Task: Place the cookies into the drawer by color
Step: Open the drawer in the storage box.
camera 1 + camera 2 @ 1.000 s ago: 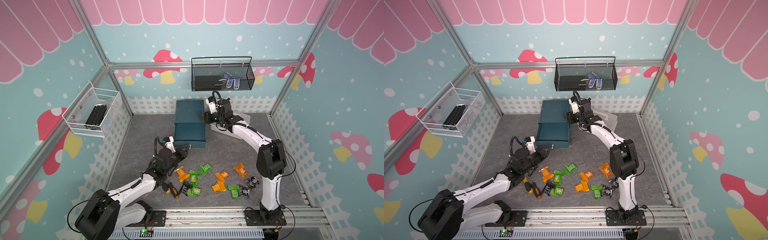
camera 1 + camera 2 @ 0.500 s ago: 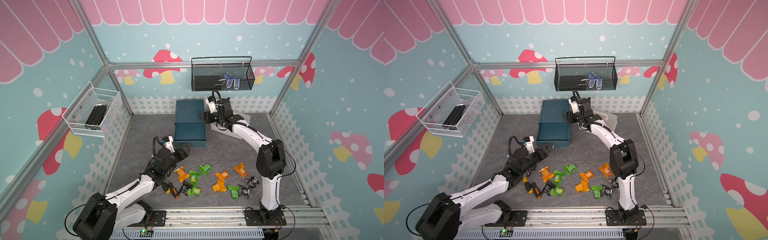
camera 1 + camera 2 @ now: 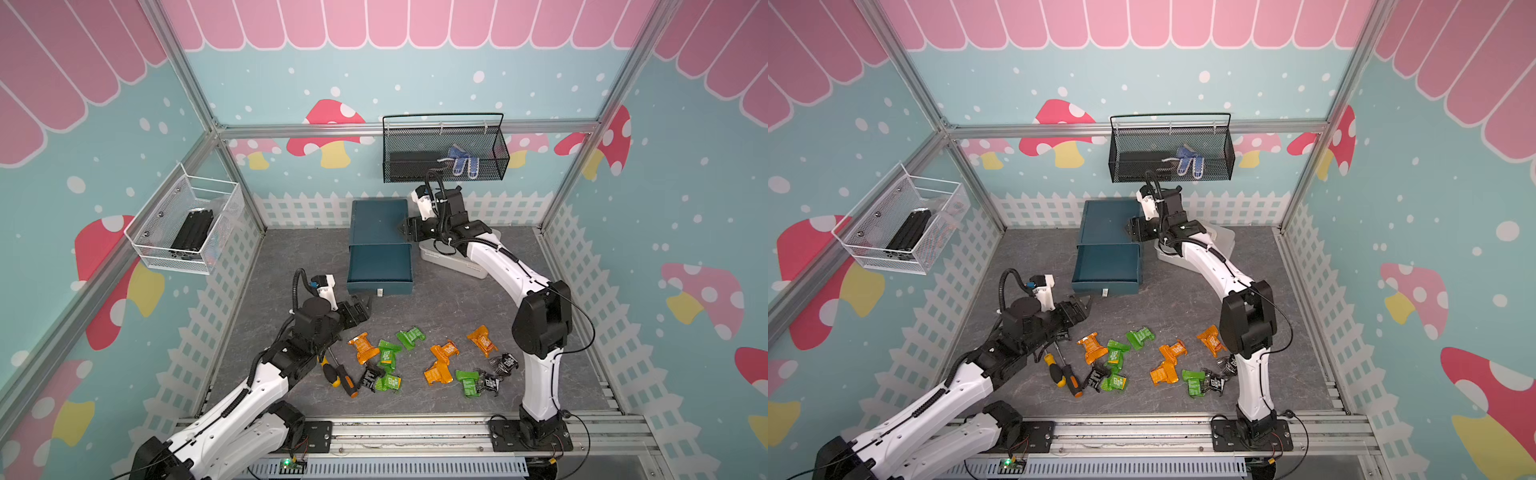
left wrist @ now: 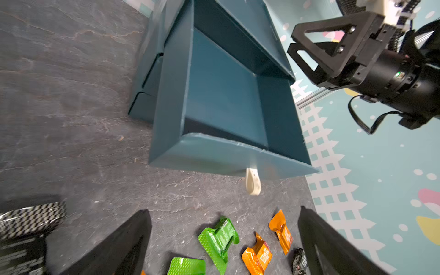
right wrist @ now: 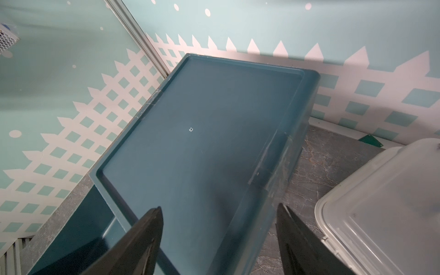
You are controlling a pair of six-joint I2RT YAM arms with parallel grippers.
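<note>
The teal drawer cabinet (image 3: pixel 377 219) stands at the back, with its top drawer (image 3: pixel 380 266) pulled out and nothing in it (image 4: pixel 226 100). The drawer's pale tab handle (image 4: pixel 252 181) hangs free. My left gripper (image 3: pixel 363 307) hovers open just short of the tab, holding nothing (image 4: pixel 223 213). Orange, green and black cookies (image 3: pixel 409 336) lie scattered on the floor in front, several showing in the left wrist view (image 4: pixel 219 240). My right gripper (image 3: pixel 405 230) is open at the cabinet's top right edge (image 5: pixel 219 209), one finger over the top (image 5: pixel 202 133) and the other finger beyond the side.
Two screwdrivers (image 3: pixel 338 374) lie beside the left-hand cookies. A pale grey case (image 3: pixel 453 259) sits right of the cabinet under my right arm. A black mesh basket (image 3: pixel 444 149) hangs on the back wall and a white wire basket (image 3: pixel 187 226) on the left wall.
My left gripper has opened, let go of the drawer's tab and drawn back a little toward the front. My right gripper's jaws have spread wider at the cabinet top.
</note>
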